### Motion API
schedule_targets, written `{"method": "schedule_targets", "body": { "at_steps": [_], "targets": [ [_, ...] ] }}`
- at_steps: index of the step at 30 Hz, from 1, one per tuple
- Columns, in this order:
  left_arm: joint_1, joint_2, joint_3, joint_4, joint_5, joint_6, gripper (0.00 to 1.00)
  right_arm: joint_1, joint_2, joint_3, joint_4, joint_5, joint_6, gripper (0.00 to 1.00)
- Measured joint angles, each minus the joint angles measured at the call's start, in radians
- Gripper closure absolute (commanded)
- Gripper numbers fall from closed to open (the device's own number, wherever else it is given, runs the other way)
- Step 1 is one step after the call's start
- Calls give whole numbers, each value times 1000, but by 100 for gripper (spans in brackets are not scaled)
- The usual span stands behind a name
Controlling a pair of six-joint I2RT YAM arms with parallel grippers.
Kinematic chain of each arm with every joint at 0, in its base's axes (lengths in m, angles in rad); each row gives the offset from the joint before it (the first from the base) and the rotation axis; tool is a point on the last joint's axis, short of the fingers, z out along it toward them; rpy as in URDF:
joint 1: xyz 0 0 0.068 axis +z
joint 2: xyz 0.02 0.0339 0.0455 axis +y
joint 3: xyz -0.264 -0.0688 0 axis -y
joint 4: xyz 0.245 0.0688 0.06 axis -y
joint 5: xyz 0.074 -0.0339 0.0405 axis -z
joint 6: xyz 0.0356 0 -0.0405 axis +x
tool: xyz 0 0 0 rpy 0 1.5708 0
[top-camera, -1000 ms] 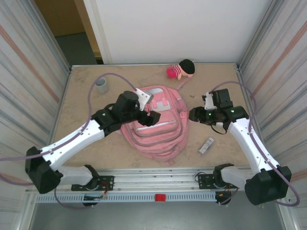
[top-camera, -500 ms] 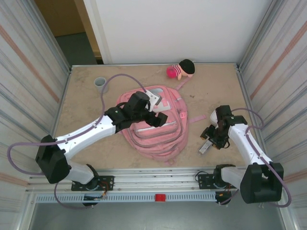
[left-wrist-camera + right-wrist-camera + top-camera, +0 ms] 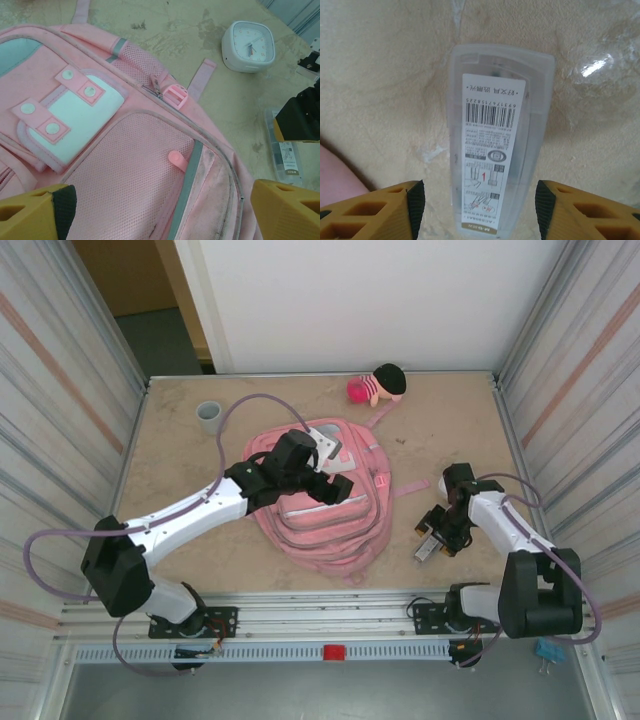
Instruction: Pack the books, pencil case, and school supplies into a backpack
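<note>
Centering the clear labelled case (image 3: 495,125) between the released fingers (image 3: 375,210) of your right gripper (image 3: 479,210), lower fully before clenching; your left gripper (image 3: 160,205) hangs released above the pink backpack (image 3: 125,150).

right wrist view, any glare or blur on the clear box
Right wrist view: the clear box is sharp, its barcode crisp; one bright glare patch lies on the table at upper right, off the box; the yellow fingertips look slightly soft.
</note>
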Motion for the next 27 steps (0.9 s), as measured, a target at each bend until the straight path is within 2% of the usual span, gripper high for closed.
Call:
{"method": "schedule_targets", "body": {
  "at_steps": [9,15,23,27],
  "targets": [
    [0,13,3,1,3,0,8,0,92,-21,61,0,0,39],
    [0,26,3,0,3,0,8,-1,122,-21,71,1,5,59],
    [0,27,8,0,5,-2,8,5,106,-17,60,1,3,59],
    [0,24,8,-2,9,13,10,27,41,29,10,0,-4,59]
  ]
}}
